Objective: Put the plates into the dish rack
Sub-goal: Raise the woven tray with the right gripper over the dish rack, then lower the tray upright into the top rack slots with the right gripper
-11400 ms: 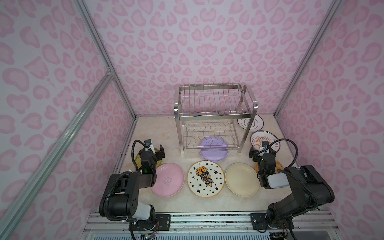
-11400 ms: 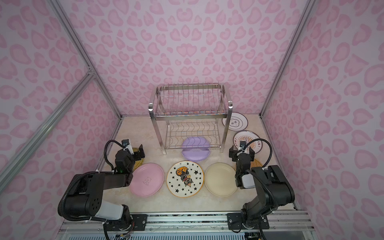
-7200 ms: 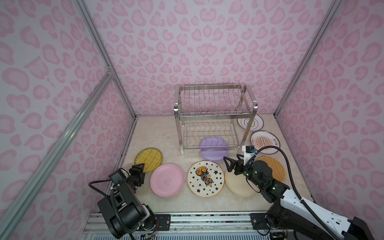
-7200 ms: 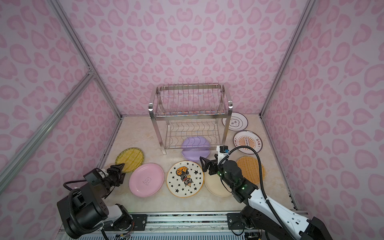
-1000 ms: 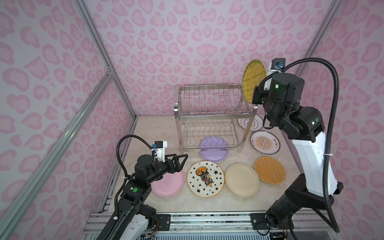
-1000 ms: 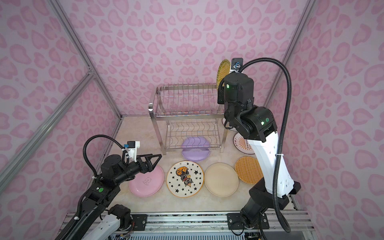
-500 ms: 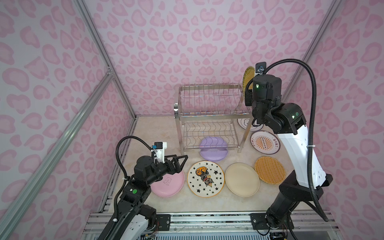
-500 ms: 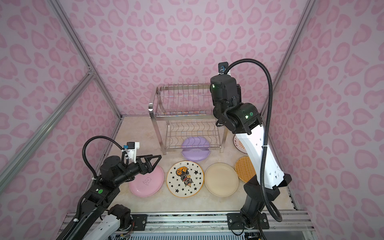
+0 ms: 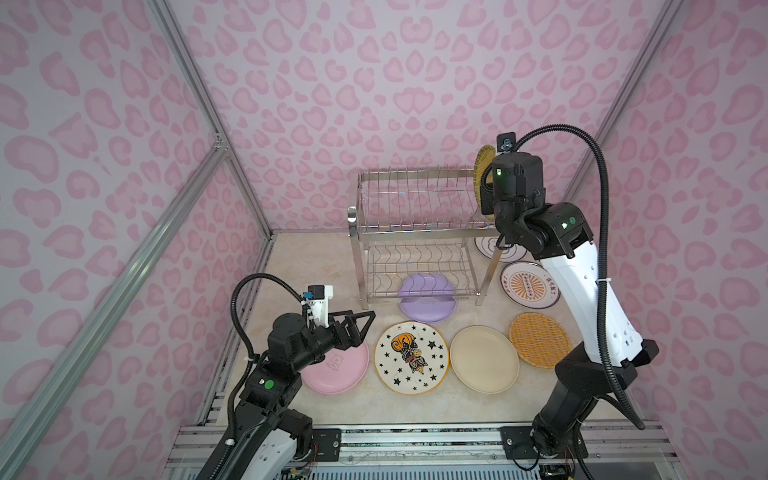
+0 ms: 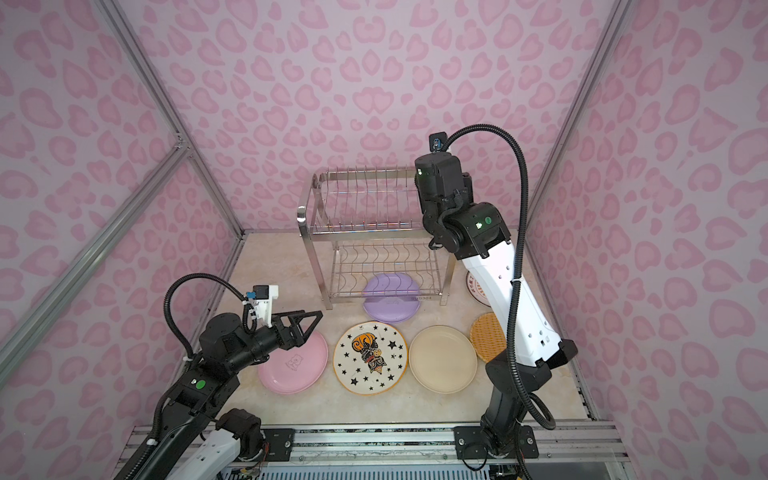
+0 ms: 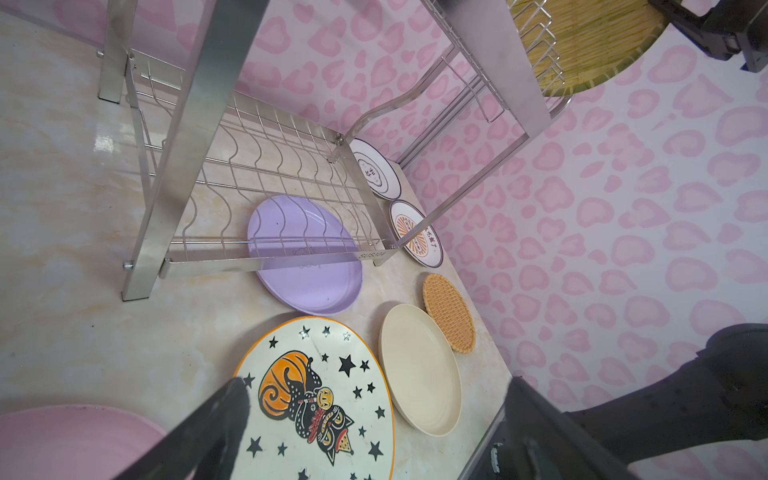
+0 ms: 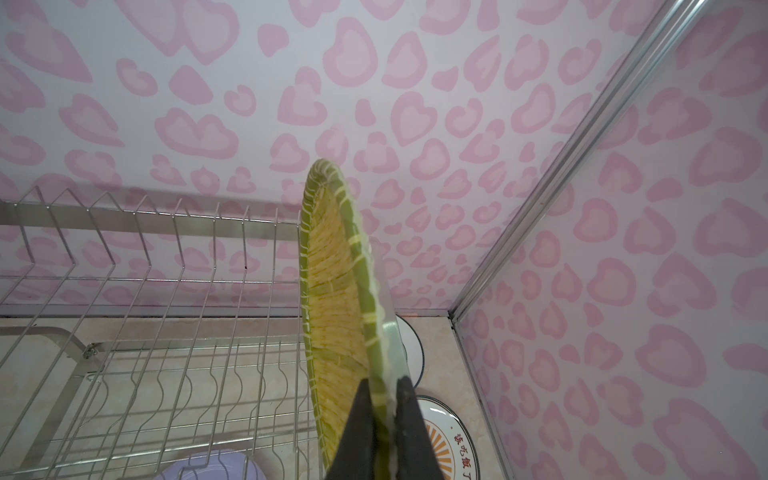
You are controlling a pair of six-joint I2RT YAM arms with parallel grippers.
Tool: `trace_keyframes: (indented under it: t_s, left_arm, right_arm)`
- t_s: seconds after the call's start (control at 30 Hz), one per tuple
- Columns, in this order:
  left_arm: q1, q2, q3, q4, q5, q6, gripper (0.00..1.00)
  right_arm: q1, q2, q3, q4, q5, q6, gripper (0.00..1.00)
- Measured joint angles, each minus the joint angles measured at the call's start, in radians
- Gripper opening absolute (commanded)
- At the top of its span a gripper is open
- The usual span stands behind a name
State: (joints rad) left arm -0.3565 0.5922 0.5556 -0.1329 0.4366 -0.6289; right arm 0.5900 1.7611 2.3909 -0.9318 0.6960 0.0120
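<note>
So, right gripper [image 12: 384, 399] was clamped on the rim of the wicker plate [image 12: 332, 291], held upright at the right end of the top tier of the dish rack [image 9: 415, 228]. Left gripper [image 9: 365, 328] hung over the pink plate [image 9: 336, 370] edge, jaws wide apart, holding nothing.

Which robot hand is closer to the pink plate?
Left. The left gripper hovers open over the pink plate; the right gripper is up by the dish rack, pinching a wicker plate.
</note>
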Motion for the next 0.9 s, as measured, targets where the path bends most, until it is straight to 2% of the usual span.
trace_keyframes:
  t_s: [0.33,0.6,0.9]
  left_arm:
    - [0.0,0.015,-0.006,0.0,-0.011,-0.008,0.98]
    - [0.0,0.028,-0.006,0.002,-0.015,-0.019,0.98]
    - [0.0,0.026,-0.006,0.002,-0.018,-0.026,0.98]
  right_arm:
    - [-0.039,0.005,-0.055,0.034,-0.044,0.031,0.0]
    - [0.022,0.002,-0.096,0.084,0.061,0.037,0.0]
    - [0.03,0.044,-0.019,0.112,0.127,-0.003,0.0]
